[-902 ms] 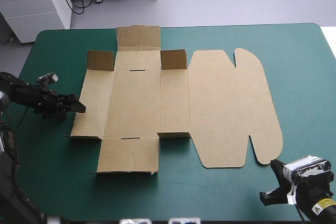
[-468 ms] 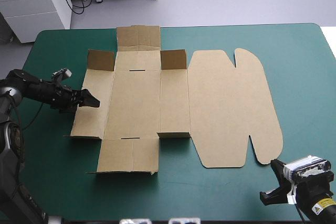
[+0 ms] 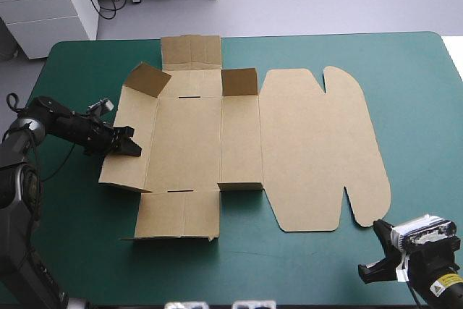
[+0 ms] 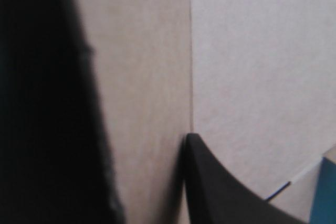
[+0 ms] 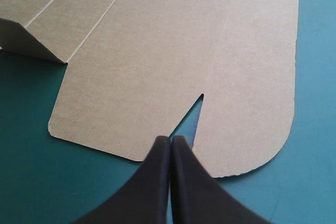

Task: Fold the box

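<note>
The brown box (image 3: 311,150) lies spread out as a cut sheet on the teal-green cover, its rounded lid panel to the right. My left gripper (image 3: 129,147) is at the sheet's left wall panel (image 3: 130,128), which is tipped up a little off the table; the far-left corner flap (image 3: 148,79) stands raised. In the left wrist view brown board (image 4: 247,77) runs between the black fingers (image 4: 220,182), which are nearly together on it. My right gripper (image 5: 170,140) is shut and holds nothing, just off the lid's near right corner (image 5: 252,129), by the notch.
Small flaps (image 3: 239,81) stand up at the sheet's far side. Teal-green cover (image 3: 423,106) runs to the right of the lid and along the front edge. The right gripper (image 3: 377,226) sits close to the table's front right corner.
The left gripper has moved right onto the box's left wall panel and closed on it. That panel and the far-left corner flap have lifted. The right arm has not moved.
</note>
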